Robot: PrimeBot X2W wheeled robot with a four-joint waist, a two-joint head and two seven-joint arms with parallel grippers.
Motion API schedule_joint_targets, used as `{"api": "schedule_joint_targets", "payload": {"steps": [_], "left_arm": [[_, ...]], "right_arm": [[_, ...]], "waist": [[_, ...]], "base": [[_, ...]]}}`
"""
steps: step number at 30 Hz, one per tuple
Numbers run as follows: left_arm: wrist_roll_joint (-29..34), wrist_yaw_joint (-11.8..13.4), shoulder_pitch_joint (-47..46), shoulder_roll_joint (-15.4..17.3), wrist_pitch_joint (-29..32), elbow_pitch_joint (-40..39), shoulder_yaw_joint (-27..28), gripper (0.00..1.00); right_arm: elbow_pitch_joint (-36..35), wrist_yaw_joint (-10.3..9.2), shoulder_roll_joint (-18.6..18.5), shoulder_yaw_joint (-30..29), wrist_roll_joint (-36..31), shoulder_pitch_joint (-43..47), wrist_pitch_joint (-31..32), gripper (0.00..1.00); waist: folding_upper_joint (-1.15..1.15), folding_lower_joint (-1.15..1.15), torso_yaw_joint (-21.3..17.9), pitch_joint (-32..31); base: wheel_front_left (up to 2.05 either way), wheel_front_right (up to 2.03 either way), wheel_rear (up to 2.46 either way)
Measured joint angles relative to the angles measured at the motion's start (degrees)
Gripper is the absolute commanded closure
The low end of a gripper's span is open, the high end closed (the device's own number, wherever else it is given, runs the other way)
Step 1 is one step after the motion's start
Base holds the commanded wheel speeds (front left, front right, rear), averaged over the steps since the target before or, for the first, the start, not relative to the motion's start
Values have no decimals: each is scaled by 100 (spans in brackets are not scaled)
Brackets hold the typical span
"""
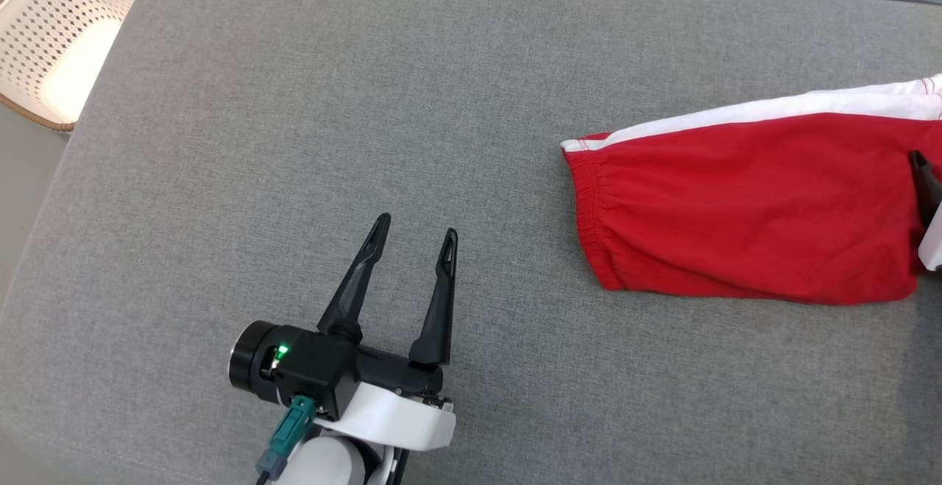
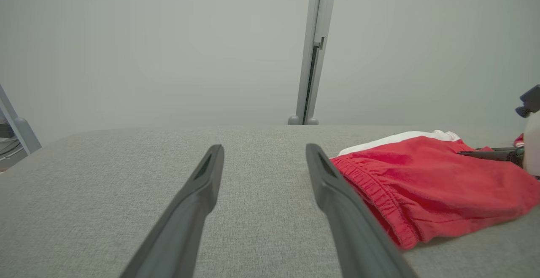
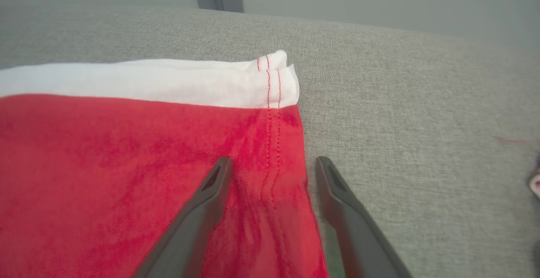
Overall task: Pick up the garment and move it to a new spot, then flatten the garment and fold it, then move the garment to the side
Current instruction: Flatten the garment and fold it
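The garment is a pair of red shorts with a white band, lying folded flat at the right of the grey padded table. My left gripper hovers open and empty over bare table, well left of the elastic waistband. In the left wrist view the garment lies just right of the left gripper. My right gripper is open and low over the garment, straddling its stitched hem: one finger is above red cloth, the other above grey table. One dark fingertip of it shows at the head view's right edge.
A white perforated basket stands on the floor beyond the table's far left corner. A grey upright post rises behind the table's far edge. The table's rounded left edge runs well away from my left arm.
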Motion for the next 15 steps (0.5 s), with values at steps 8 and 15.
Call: {"api": "schedule_joint_targets", "payload": {"steps": [8,15], "left_arm": [[145,-148,78,-71,0,70,169,0],[231,-221,101,-82,0,152,290,0]], "right_arm": [[209,-1,127,116,315,-125,320,100],[254,9,289,204,503,-152,33,100]], "waist": [[0,0,-51,-17],[0,0,-260,-61]], "base": [[0,0,0],[0,0,0]]}}
